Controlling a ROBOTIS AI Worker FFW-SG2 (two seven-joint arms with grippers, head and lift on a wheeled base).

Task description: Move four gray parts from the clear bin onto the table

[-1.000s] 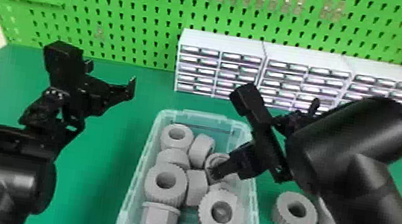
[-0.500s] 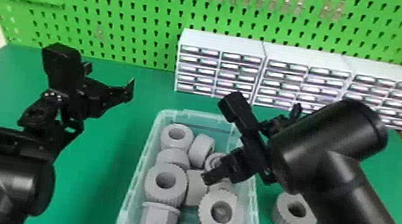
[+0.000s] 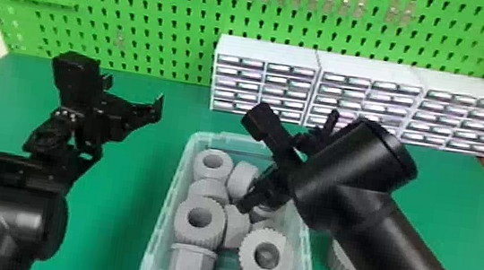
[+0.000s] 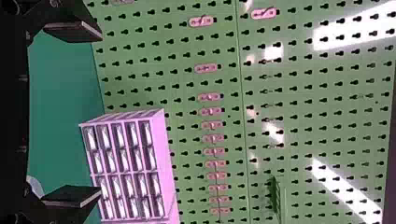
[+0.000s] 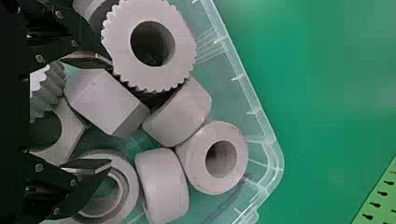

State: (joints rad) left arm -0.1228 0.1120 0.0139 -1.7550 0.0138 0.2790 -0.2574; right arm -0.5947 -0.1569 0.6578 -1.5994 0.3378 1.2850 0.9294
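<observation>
1. My left gripper is parked over the table, left of the bin; its fingers are spread and empty; I read that as leaving the bin free for the working side.
2. One gear lies in the bin, left of my right gripper and nearer me; its hole faces up.
3. That right gripper hangs low over the bin, fingers spread, gripping nothing; I take the gap as room to straddle a part; a block lies just ahead of the fingers, its crowding neighbours likely to foul a grasp.
4. Another gear sits nearer me than those fingertips.
5. Right of the hand, one gray part stands on the table, partly behind my right arm; probably put beside the bin for a short carry.
</observation>
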